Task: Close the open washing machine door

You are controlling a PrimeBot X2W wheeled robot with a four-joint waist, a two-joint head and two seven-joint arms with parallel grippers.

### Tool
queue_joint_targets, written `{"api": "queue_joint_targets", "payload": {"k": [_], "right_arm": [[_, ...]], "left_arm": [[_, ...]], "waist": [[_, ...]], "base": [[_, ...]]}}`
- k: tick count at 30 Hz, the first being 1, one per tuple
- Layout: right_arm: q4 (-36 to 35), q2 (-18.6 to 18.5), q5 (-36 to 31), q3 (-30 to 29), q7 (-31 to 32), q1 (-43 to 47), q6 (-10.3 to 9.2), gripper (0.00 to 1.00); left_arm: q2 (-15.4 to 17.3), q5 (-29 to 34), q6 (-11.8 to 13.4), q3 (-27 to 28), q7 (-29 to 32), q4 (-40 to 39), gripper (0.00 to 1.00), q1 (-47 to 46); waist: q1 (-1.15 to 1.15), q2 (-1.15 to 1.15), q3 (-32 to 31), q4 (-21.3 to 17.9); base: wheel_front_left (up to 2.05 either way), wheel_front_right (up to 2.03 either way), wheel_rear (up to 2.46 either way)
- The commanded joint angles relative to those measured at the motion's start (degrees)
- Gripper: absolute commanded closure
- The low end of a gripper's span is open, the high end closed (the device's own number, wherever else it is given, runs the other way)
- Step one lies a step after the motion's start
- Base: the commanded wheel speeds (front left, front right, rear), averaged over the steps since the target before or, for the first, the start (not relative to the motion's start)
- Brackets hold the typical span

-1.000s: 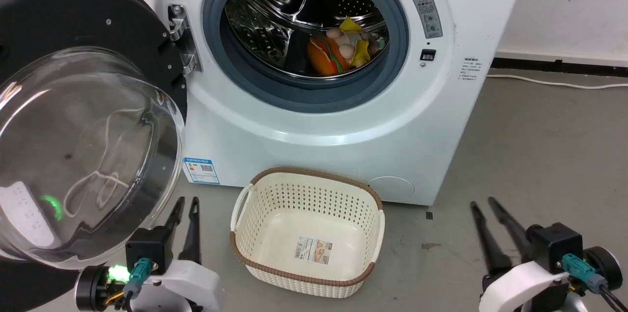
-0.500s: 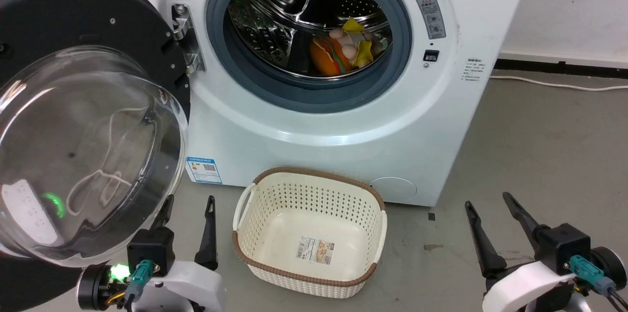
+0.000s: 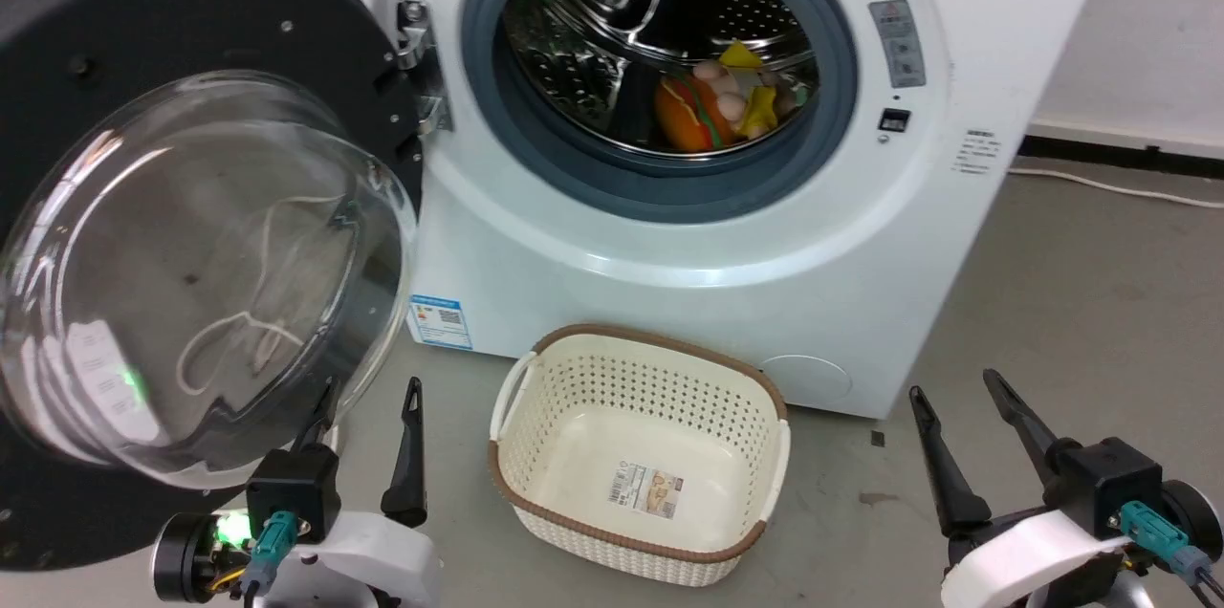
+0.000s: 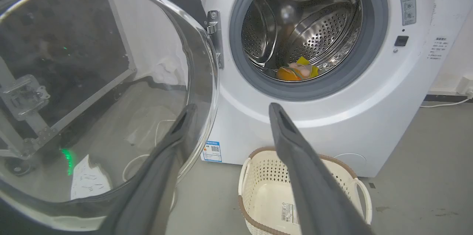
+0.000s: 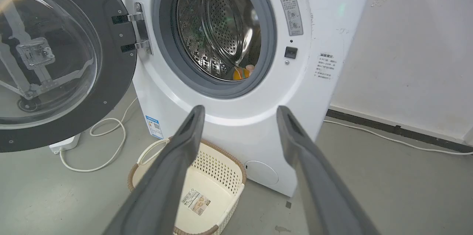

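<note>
My left gripper point(image 3: 371, 388) sits low at the near left with its 2 fingers spread and nothing between them. In the left wrist view one finger overlaps the lower rim of the glass bowl; I cannot tell whether it touches.

Just above it, the washing machine door point(image 3: 191, 15) stands swung wide to the left, its inner face and bowl turned toward me, held by the hinge point(image 3: 421, 73) on the left of the drum mouth. The washing machine point(image 3: 669, 302) itself is farther back and to the right.

I judge the best contact is on the rim farthest from the hinge, where a light, steady push swings the door most easily. I would follow its arc rather than push straight, and finish with firm pressure near the latch side.

The basket point(image 3: 660, 345) stands on the floor just in front of the machine, so my forearm should stay above it.

My right gripper point(image 3: 953, 385) rests low at the near right, also spread and empty, well apart from the door.
</note>
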Motion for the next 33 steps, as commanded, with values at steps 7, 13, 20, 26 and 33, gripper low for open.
{"api": "queue_joint_targets", "payload": {"k": [7,13,20,26,33], "right_arm": [[0.5,0.1,0.6,0.5,-1.4,0.7,0.01,0.0],[1.1,0.1,0.3,2.0,-2.1,-0.4,0.02,0.0],[2.9,-0.3,0.6,4.6,-3.0,-2.5,0.02,0.0],[4.0,-0.8,1.8,6.1,-3.7,-3.8,0.02,0.0],[4.7,-1.6,2.2,7.6,-4.5,-4.2,0.02,0.0]], "left_arm": [[0.0,-0.6,-0.4,0.2,-1.3,-0.1,0.0,0.0],[0.0,-1.2,0.0,0.8,-2.1,-1.0,0.0,0.3],[0.0,-1.8,1.0,1.6,-2.9,-2.5,0.0,1.2],[0.0,-1.9,1.7,1.7,-3.6,-3.4,0.0,2.0],[0.0,-2.1,2.4,1.8,-4.4,-3.9,0.0,2.8]], "waist": [[0.0,0.0,-0.3,3.8],[0.0,0.0,0.5,5.9],[0.0,0.0,1.3,8.0],[0.0,0.0,1.6,9.5],[0.0,0.0,1.6,11.2]], "base": [[0.0,0.0,0.0],[0.0,0.0,0.0],[0.0,0.0,0.0],[-0.16,-0.16,-0.16],[-0.07,-0.07,-0.07]]}}
